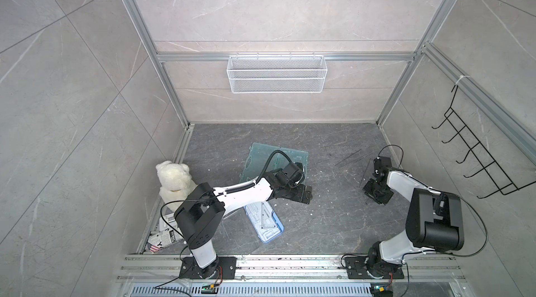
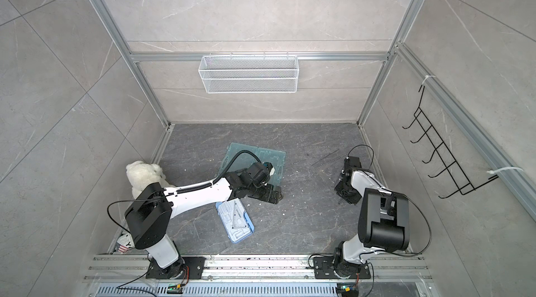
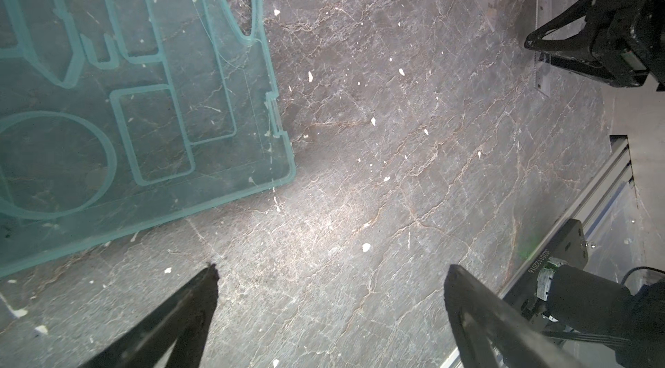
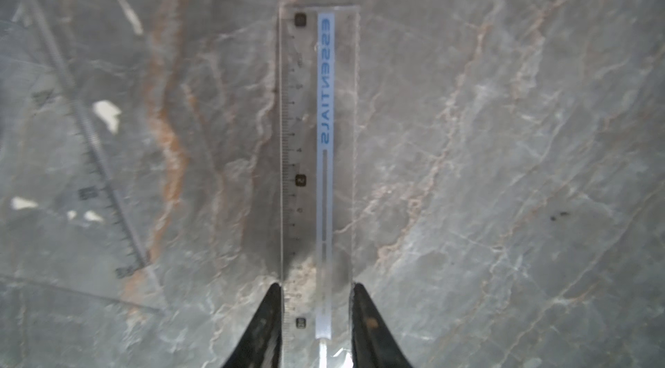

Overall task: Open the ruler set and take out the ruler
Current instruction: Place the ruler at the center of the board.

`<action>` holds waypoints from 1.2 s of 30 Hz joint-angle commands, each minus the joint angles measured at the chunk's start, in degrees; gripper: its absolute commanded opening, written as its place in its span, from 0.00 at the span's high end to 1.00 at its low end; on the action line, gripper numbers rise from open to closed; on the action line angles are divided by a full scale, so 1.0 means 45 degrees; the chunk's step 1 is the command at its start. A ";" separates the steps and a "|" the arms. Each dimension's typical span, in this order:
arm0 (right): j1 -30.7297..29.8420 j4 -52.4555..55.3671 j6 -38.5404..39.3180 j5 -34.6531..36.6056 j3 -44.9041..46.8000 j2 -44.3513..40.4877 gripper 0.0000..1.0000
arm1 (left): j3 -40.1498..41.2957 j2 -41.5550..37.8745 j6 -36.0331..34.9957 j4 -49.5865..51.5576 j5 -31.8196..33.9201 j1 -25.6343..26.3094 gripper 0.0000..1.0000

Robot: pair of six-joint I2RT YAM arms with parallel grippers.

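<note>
Showing a clear ruler [image 4: 318,154] — blue lettered stripe.

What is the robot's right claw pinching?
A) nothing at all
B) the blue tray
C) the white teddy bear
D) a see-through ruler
D: in the right wrist view, the right claw has its two black fingers pressed against both long edges of the clear ruler with blue lettering.
</note>
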State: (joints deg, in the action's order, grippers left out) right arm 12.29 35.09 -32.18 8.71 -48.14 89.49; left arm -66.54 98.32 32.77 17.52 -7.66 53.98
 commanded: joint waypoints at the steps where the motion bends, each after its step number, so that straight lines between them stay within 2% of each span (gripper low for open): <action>1: 0.0317 -0.0011 -0.0342 0.0114 0.0326 -0.0239 0.68 | -0.0150 -0.0084 -0.0463 -0.0319 -0.0234 -0.0002 0.00; 17: 0.0461 -0.0806 -0.0565 -0.0725 0.0388 0.0625 0.67 | 0.0069 -0.0180 -0.0586 -0.0370 -0.0228 -0.0022 0.00; 24: 0.0465 -0.0580 -0.0300 -0.0611 0.0019 0.0684 0.56 | 0.0022 -0.0150 -0.0488 -0.0383 -0.0031 -0.0027 0.00; 29: 0.0456 -0.0416 -0.0242 -0.1281 -0.0059 -0.0177 0.53 | 0.0292 -0.0608 -0.0205 -0.0377 0.0633 -0.0202 0.00; 32: -0.0367 -0.0137 -0.0008 -0.1761 -0.0311 -0.1496 0.53 | 0.1202 -0.1692 0.0253 -0.0935 0.1207 -0.0655 0.00; 34: -0.1694 0.0226 0.0343 -0.1472 -0.0796 -0.2289 0.53 | 0.2014 -0.2587 0.0788 -0.1388 0.1175 -0.1275 0.00; 36: -0.3465 0.0590 0.0845 -0.1250 -0.1531 -0.2658 0.53 | 0.2875 -0.3547 0.1496 -0.1863 0.0424 -0.2416 0.00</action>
State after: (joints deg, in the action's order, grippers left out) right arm 4.51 35.27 -31.88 3.62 -50.43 81.14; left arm -56.27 88.99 35.05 13.41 -4.78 48.34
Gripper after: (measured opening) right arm 0.472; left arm 0.996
